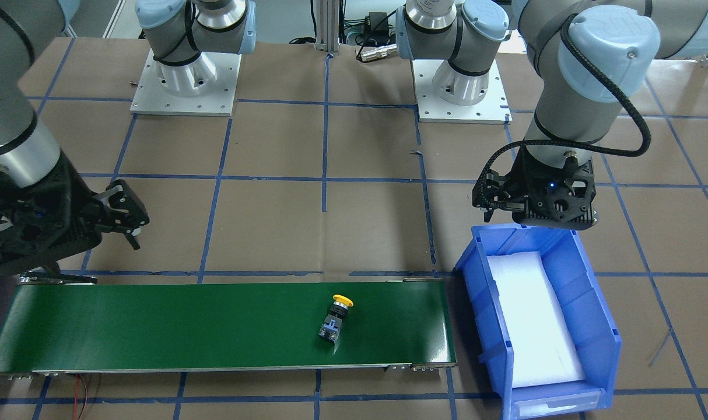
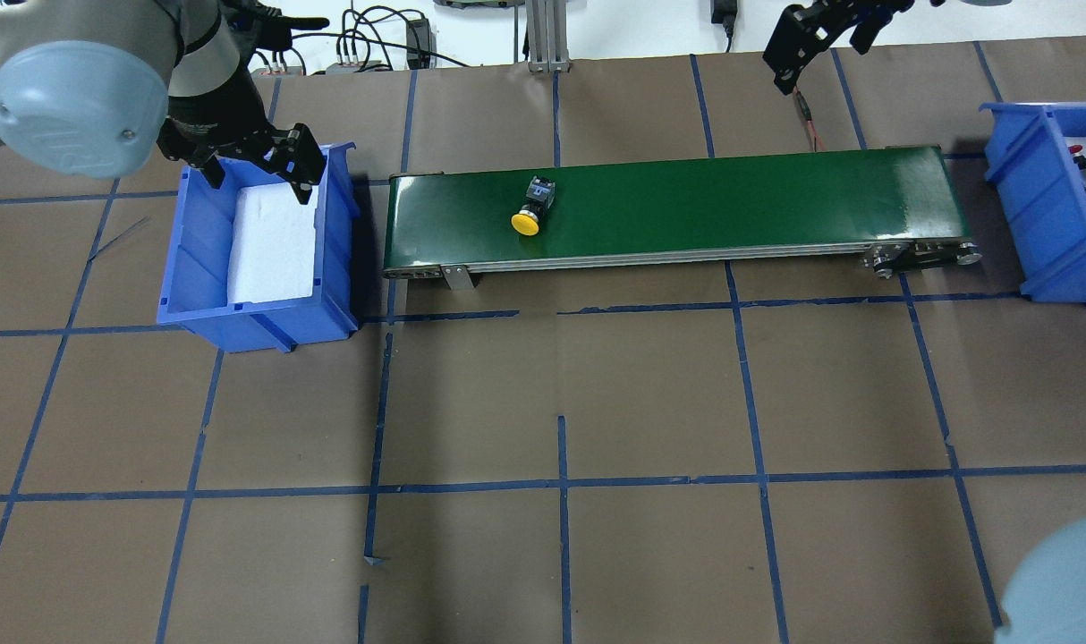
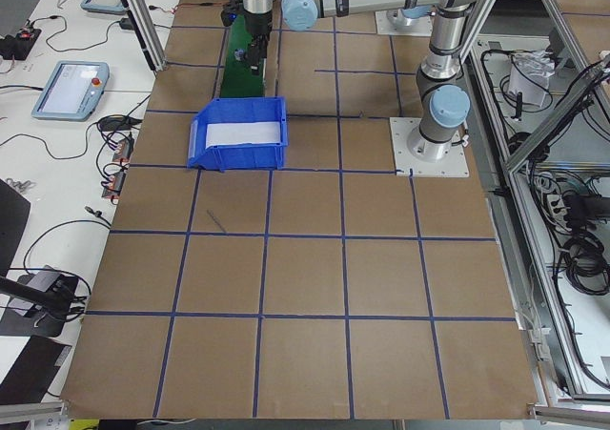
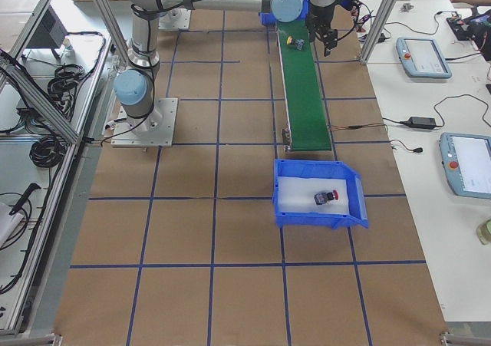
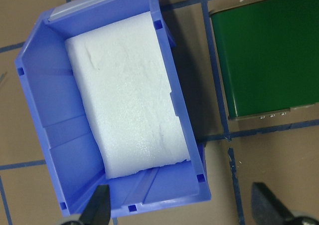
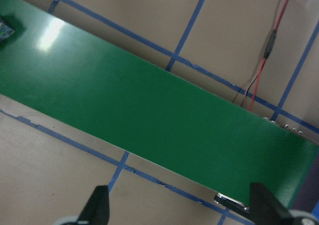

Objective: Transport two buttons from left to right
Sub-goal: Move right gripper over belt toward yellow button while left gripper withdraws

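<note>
Left wrist-mounted, left claw point(image 5: 179, 189) wide open, empty, above blue bin point(image 5: 35, 110), right claw point(image 6: 178, 186) spread, apparently empty, over belt point(image 6: 149, 115).

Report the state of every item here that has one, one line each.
Green conveyor belt: carrying one button; motion cannot be told.
Yellow-capped black push-button: lying on its side on the belt.
Right blue plastic bin: holding one button.
Red-capped black push-button: lying in the right bin.
Left blue plastic bin: holds only a white foam pad.
Left gripper: open, empty.
Right gripper: open, empty.
</note>
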